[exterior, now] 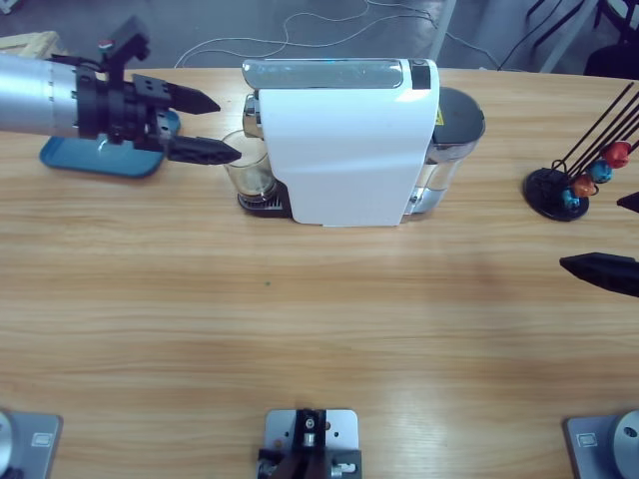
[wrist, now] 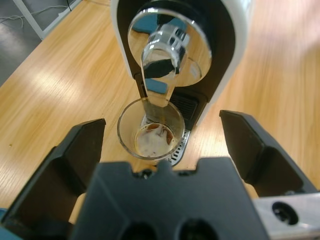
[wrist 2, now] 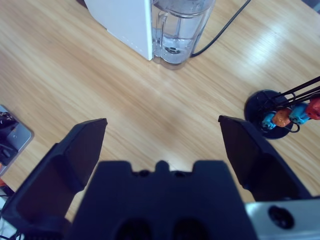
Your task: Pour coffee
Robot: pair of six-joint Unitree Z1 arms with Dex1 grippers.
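Glass with shallow coffee under white machine's spout; left pincer spread wide beside it, empty; step: approach to grasp; next, judged: advance, close on glass; right pincer idle, open.

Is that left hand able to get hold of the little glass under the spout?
Probably yes: the left hand is open, the glass lies straight ahead, and only the spout overhangs it.

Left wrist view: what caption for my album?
Open left gripper faces a glass of coffee under the machine's spout.
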